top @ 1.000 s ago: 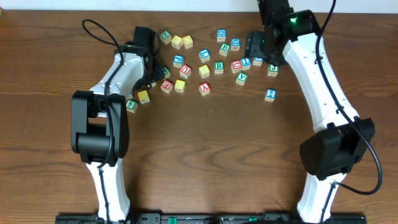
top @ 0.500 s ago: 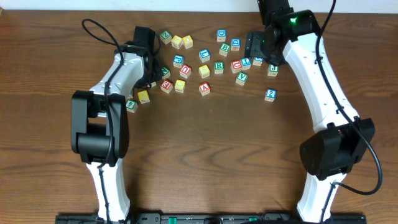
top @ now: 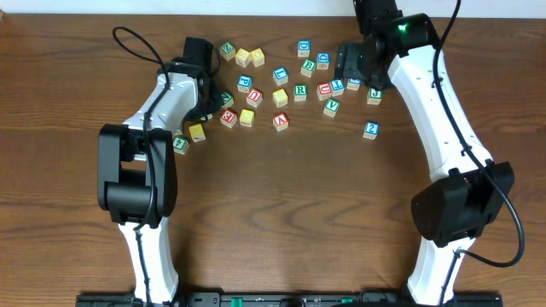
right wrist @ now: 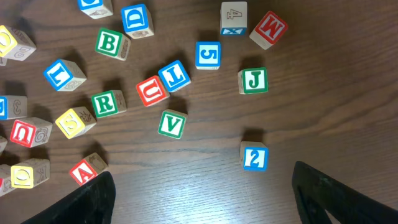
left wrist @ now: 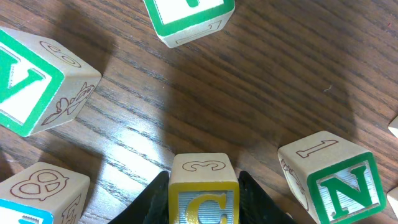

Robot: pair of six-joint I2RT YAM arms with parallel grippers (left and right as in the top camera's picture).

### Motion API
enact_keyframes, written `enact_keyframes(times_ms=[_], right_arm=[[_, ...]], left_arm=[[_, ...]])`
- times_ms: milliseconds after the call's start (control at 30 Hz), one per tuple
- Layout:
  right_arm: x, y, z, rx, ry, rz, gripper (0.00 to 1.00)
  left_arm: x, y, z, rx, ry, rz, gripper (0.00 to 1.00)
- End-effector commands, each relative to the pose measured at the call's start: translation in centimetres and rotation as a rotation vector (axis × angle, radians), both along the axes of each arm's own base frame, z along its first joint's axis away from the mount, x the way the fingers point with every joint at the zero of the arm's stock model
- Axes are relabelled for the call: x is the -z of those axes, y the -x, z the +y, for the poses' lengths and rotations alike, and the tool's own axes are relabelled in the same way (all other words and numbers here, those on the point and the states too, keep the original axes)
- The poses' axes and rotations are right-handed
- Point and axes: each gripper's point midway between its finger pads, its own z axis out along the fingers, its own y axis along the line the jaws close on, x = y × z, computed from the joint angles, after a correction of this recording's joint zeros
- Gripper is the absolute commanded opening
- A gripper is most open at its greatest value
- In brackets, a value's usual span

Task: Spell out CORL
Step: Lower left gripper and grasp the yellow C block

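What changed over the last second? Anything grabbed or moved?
The left end effector has closed on the yellow C cube, which is now pinched between its jaws. From overhead, neither arm has visibly shifted. The right end effector stays open above the scatter, holding nothing. The R cube and L cube lie where they were.

C cube [left wrist: 203,193] yellow; R cube [right wrist: 107,104] green; L cube [right wrist: 175,75] blue.
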Motion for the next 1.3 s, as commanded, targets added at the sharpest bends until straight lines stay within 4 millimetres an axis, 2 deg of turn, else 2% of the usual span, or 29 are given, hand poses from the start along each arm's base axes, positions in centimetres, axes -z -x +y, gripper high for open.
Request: enact_keyframes(times_ms=[0, 167, 367, 533, 667, 767, 800, 900, 1133, 1267], right_arm=[[0.0, 0.0, -0.7, 0.004, 0.023, -0.001, 0.86], [0.0, 0.0, -0.7, 0.004, 0.023, -0.001, 0.87], [0.0, -0.1, -0.6, 0.004, 0.022, -0.004, 0.88], [-0.1, -0.2, -0.6, 0.004, 0.021, -0.007, 0.88], [-0.1, -0.2, -0.6, 0.004, 0.021, -0.008, 0.88], [-0.1, -0.2, -0.6, 0.004, 0.021, -0.008, 0.88], [-0.1, -0.2, -0.6, 0.004, 0.021, -0.008, 0.89], [-0.1, -0.2, -0.6, 0.004, 0.021, -0.007, 0.9], [-0.1, -0.1, -0.6, 0.004, 0.022, -0.007, 0.93], [-0.1, -0.2, -0.6, 0.004, 0.022, -0.007, 0.94]], left_arm=[[0.7, 0.6, 0.5, -0.01, -0.02, 0.026, 0.3], [-0.9, 0.4, 0.4, 0.01, -0.023, 0.002, 0.29], [-6.4, 0.4, 0.3, 0.07, -0.027, -0.088, 0.29], [-11.2, 2.2, -0.1, 0.162, -0.051, -0.13, 0.29], [-13.5, 4.8, -1.7, 0.234, -0.037, -0.11, 0.29], [-13.4, 6.7, -3.9, 0.314, 0.013, -0.058, 0.29], [-13.0, 7.7, -5.1, 0.345, 0.039, -0.021, 0.29], [-11.8, 9.7, -7.0, 0.399, 0.051, 0.051, 0.29], [-8.3, 14.0, -9.8, 0.511, 0.029, 0.175, 0.29], [-6.6, 15.6, -10.3, 0.539, 0.019, 0.218, 0.29]])
